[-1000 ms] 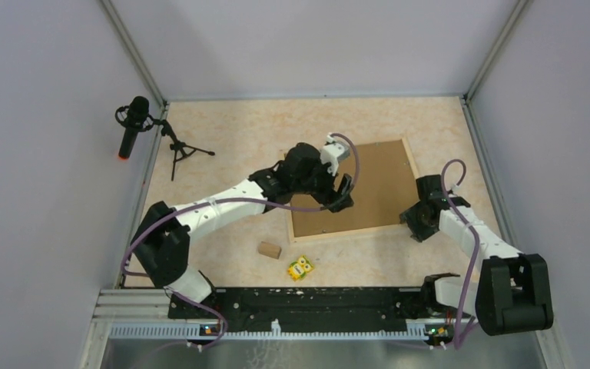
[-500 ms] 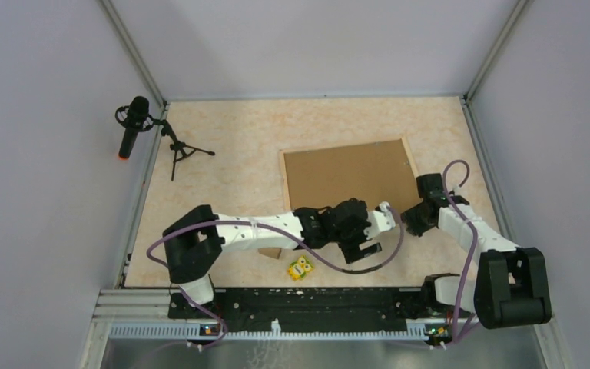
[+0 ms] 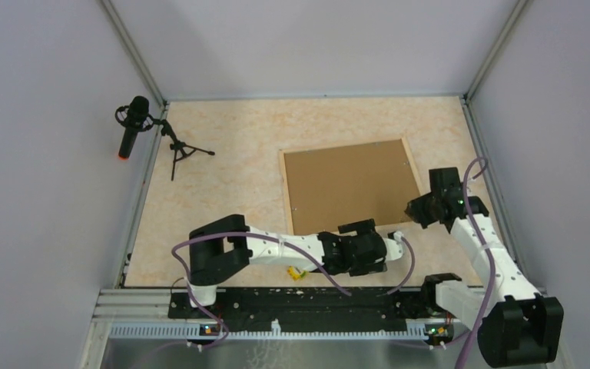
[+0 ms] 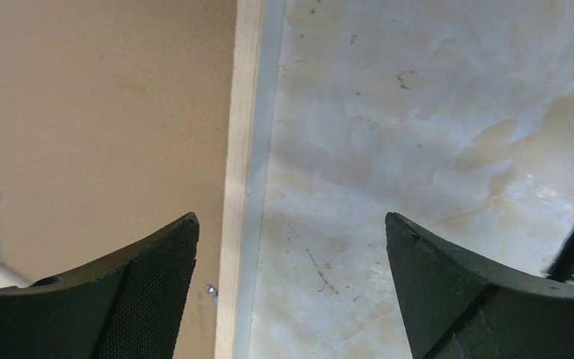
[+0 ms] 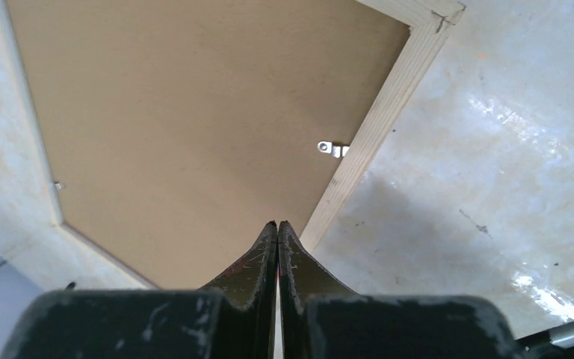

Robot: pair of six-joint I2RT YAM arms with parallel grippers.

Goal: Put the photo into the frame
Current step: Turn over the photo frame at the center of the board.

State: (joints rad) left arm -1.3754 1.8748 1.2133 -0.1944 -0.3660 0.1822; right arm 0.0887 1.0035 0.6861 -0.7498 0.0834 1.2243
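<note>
The left arm (image 3: 292,244) stretches low toward 3 o'clock, the left gripper (image 4: 291,224) spread apart at the 6 o'clock edge of the frame (image 3: 285,188). The right gripper (image 5: 277,224), fingers together, hangs at its 4 o'clock corner.

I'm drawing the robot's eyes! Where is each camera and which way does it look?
Top external: above and behind, looking down on the table, the frame and both arms.
Left wrist: on the left arm, facing the frame's wooden edge; open left end effector shows.
Right wrist: on the right arm, facing the backing board; shut right end effector shows.
Shared: all see the frame.
</note>
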